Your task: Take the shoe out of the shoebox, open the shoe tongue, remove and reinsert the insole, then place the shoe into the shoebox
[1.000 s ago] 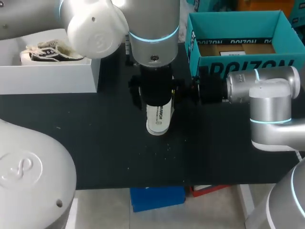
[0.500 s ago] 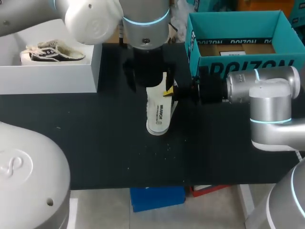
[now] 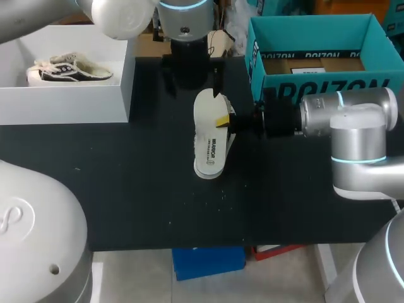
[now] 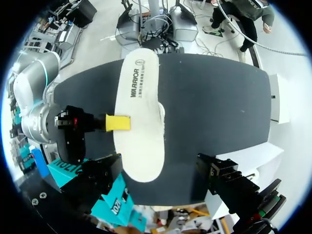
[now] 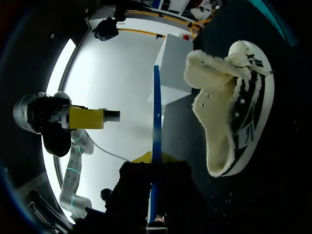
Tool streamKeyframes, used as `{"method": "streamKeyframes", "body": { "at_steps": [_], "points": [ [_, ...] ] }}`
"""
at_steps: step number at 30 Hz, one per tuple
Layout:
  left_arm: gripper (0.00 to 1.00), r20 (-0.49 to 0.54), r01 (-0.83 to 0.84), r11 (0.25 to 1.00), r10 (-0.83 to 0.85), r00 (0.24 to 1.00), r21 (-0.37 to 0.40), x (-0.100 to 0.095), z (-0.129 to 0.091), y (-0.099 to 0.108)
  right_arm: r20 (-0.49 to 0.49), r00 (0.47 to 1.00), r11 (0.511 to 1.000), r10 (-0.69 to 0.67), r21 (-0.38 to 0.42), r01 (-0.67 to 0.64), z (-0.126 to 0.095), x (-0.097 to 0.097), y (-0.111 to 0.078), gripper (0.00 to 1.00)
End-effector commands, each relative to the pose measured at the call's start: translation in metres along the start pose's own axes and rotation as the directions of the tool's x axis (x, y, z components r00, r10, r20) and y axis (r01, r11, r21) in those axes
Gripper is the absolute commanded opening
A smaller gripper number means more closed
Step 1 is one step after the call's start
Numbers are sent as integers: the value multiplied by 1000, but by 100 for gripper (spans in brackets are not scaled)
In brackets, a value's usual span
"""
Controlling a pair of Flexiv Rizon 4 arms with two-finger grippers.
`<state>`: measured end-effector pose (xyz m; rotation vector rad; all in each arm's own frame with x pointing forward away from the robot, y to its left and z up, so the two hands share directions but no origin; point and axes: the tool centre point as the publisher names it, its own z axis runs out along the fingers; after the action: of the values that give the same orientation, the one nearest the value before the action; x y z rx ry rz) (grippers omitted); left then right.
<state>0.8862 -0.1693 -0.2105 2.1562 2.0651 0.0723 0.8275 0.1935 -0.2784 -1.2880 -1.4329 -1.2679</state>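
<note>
The shoe [image 3: 209,142] lies in the middle of the black table upright under a white insole. My right gripper [image 3: 223,120] comes in from the right, shut on the insole's side edge. In the left wrist view its yellow tip [image 4: 118,122] touches the insole [image 4: 139,112]. From the right wrist the shoe [image 5: 234,107] shows a fleece lining and black-and-white upper beside the gripper [image 5: 153,163]. A thin blue edge sits between its fingers. My left gripper [image 3: 191,85] hangs open above the shoe's far end [image 4: 161,187], holding nothing.
A white shoebox [image 3: 63,98] at the back left holds a second shoe [image 3: 69,69]. A teal box [image 3: 315,79] stands at the back right, close behind my right arm.
My left arm has drawn back toward the far side of the table, uncovering most of the insole. The right gripper and the shoe have stayed in place.
</note>
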Motion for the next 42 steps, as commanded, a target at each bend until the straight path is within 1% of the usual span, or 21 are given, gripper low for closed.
{"method": "streamKeyframes", "body": {
  "at_steps": [1,8,11,15,18,24,28,32,35,38,40,41,42],
  "points": [
    [100,2,-7,1000,7,1000,8,-4,10,17,1,1000,1000,1,-1,-1,1,0,0,0],
    [100,34,-24,1000,24,999,-7,-8,12,41,1,1000,1000,1,-1,-1,1,0,0,0],
    [100,17,-30,999,30,999,-23,-10,10,53,1,1000,1000,1,-1,-1,1,0,0,0],
    [100,21,-33,999,34,999,-37,-12,6,66,1,1000,1000,1,-1,-1,1,0,0,0],
    [100,19,-37,998,38,999,-43,-16,6,72,1,1000,1000,1,-1,-1,1,0,0,0],
    [100,16,-44,998,45,999,-47,-21,8,75,1,1000,1000,1,-1,-1,1,0,0,0],
    [100,22,-44,998,45,999,-46,-23,7,69,1,1000,1000,1,-1,-1,1,0,0,0],
    [100,25,-39,998,41,999,-44,-24,5,54,1,1000,1000,1,-1,-1,1,0,0,0],
    [100,25,-31,999,32,999,-40,-22,2,37,1,1000,1000,1,-1,-1,1,0,0,0],
    [100,25,-24,999,25,999,-35,-23,-2,14,1,1000,1000,1,-1,-1,1,0,0,0],
    [100,26,-22,999,23,999,-31,-23,-4,3,1,1000,1000,1,-1,-1,1,0,0,0],
    [100,25,-17,999,18,1000,-28,-24,-6,-7,1,1000,1000,1,-1,-1,1,0,0,0],
    [100,24,-16,1000,16,1000,-27,-24,-6,-12,1,1000,1000,1,-1,-1,1,0,0,0]
  ]
}}
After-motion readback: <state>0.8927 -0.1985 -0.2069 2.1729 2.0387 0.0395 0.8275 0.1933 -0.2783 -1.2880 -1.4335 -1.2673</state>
